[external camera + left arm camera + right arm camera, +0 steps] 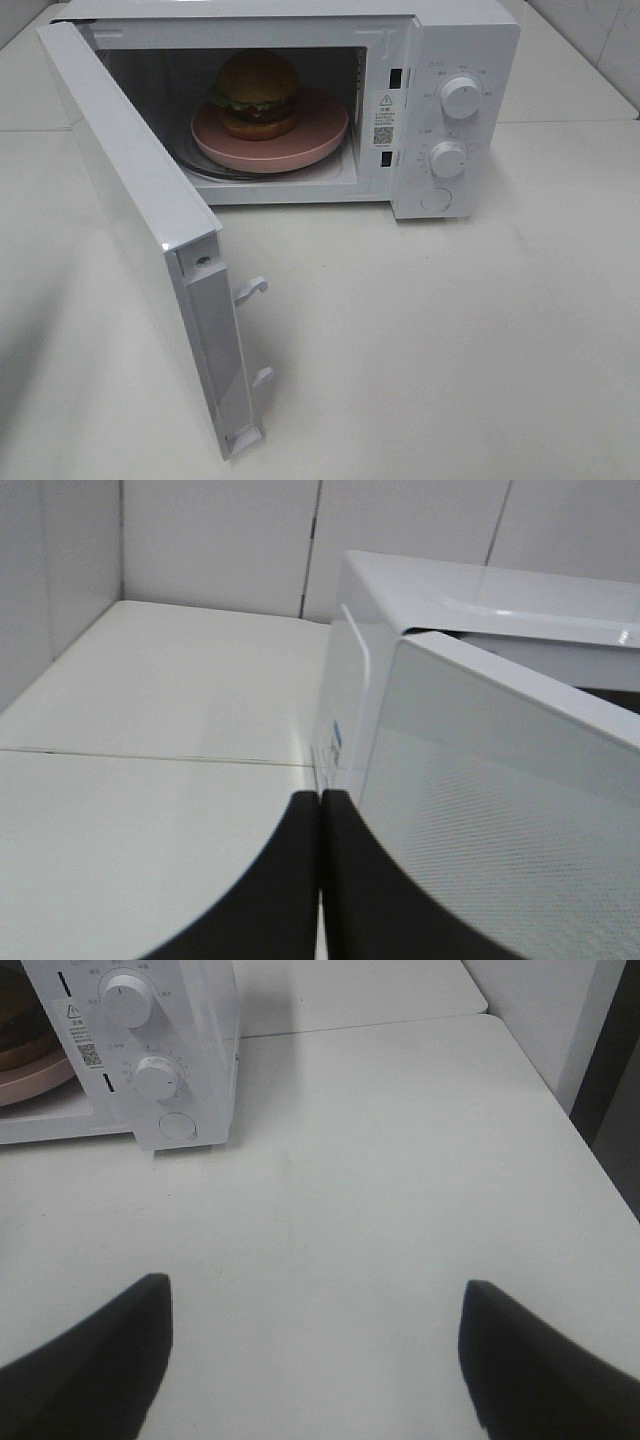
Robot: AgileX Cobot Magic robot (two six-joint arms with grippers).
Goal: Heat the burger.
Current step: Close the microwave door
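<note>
Door (140, 220): nearest to you, swung wide open on the left of the microwave (470, 30), with its free edge and two white latch hooks (250, 288) facing you.
Left tool (320, 810): your fingers are pressed together with only a thin seam between them and nothing held. It sits close to the door's outer face. You cannot tell from the wrist view whether it touches.
Burger (256, 92): upright inside the open microwave, sitting on the plate toward its back left.
Plate (310, 140): pink and round, lying flat on the floor of the microwave and filling most of its width.
Controls: on the panel to the right of the opening you have an upper knob (460, 97), a lower knob (448, 159) below it, and a round button (437, 198) at the bottom.
Right tool (312, 1290): your fingers are spread wide and hold nothing. It hangs over bare bench (450, 340), apart from the microwave and off its right front corner.
</note>
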